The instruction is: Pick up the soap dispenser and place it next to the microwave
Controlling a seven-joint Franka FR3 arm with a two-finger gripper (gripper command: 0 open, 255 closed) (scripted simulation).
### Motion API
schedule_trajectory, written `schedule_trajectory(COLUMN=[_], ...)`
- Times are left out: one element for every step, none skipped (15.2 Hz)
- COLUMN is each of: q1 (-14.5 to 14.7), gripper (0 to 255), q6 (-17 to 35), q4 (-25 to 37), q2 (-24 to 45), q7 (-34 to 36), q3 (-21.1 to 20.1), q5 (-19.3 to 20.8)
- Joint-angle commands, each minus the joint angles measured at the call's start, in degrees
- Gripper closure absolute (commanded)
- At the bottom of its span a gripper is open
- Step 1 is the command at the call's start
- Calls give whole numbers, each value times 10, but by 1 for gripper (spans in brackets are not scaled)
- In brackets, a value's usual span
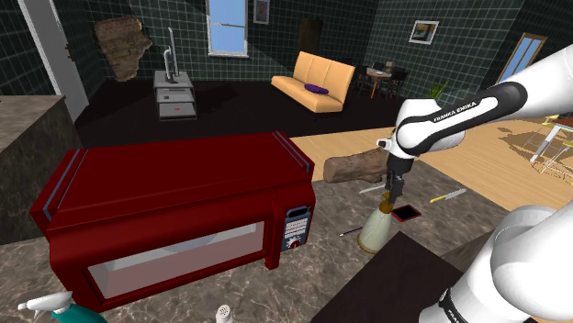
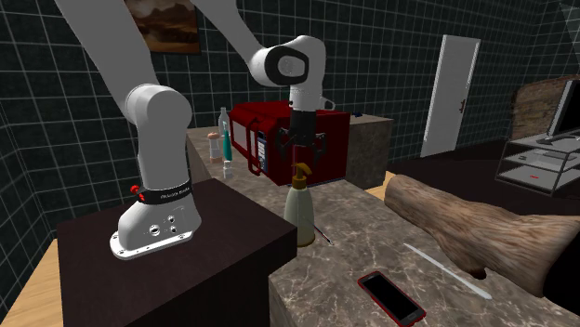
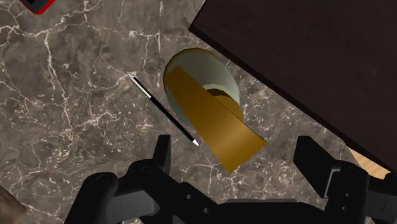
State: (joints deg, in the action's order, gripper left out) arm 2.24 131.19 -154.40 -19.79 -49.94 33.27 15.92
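Jaws stand open just above the soap dispenser point(image 1: 375, 229), upright on the marbled desk point(image 3: 70, 108) beside the stand point(image 2: 204, 279).

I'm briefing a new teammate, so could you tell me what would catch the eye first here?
The big red microwave dominates the marble counter in the shoulder view's left. Near the dark stand, the open gripper hovers just above the pale, gold-topped dispenser.

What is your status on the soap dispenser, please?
Black claw open, nothing held. Cream soap dispenser with brown pump upright directly beneath, on marble counter beside dark stand. Thin black pen lies alongside.
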Motion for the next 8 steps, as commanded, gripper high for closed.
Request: schedule_trajectory(q1=[0, 2, 3, 4, 4, 4, 4, 4], gripper=[0, 0, 0, 0, 0, 0, 0, 0], q6=[21, 31, 42, 48, 48, 48, 48, 48], q4=[-10, -13, -16, -18, -18, -18, -18, -18], q2=[11, 18, 26, 30, 30, 30, 30, 30], q7=[-3, -5, -7, -8, -8, -8, -8, -8], q3=[5, 8, 11, 12, 12, 12, 12, 12], q5=[0, -1, -3, -4, -4, -4, -4, -4])
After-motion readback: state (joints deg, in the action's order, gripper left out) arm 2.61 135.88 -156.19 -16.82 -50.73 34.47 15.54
